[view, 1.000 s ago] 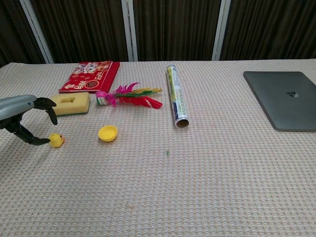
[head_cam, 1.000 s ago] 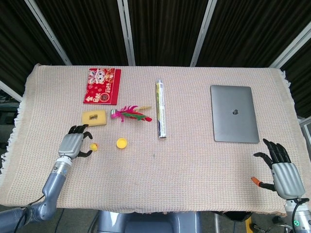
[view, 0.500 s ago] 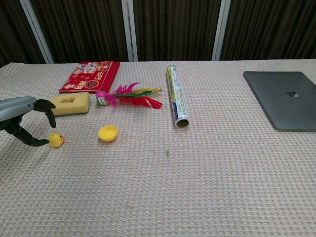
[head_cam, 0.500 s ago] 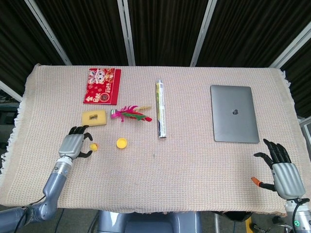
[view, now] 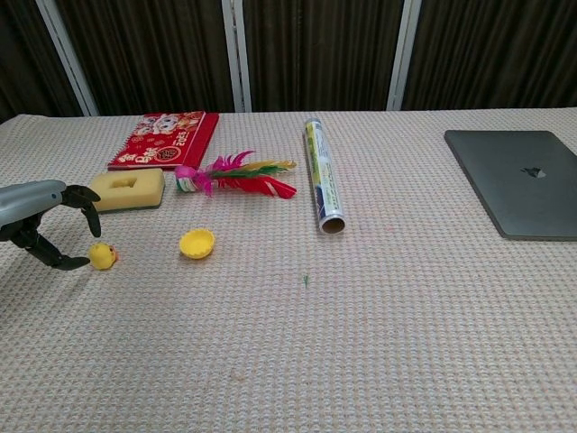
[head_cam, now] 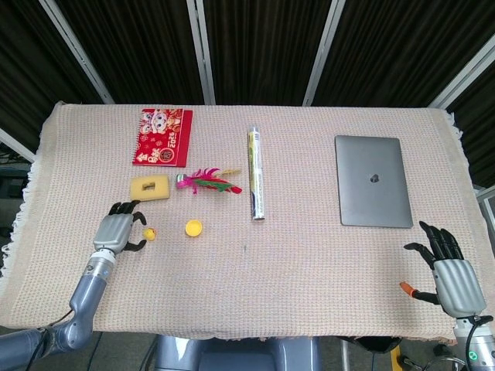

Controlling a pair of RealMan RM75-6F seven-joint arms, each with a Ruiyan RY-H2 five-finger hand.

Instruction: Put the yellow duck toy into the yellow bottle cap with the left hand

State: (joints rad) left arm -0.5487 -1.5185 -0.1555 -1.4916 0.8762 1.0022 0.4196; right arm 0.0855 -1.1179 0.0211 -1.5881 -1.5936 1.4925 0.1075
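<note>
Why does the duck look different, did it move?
No. The yellow duck toy stayed where it was, left of the yellow bottle cap, with the left hand at it.

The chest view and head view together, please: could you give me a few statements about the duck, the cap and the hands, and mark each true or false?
1. The yellow duck toy lies on the cloth, outside the yellow bottle cap. True.
2. The left hand has its fingers curved around the duck from the left side. True.
3. The cap sits on the closed laptop. False: it is on the table cloth, right of the duck and well left of the laptop.
4. The right hand grips the foil roll. False: it rests near the table's right front corner with fingers spread, holding nothing.
5. The yellow sponge lies beyond the duck. True.
</note>
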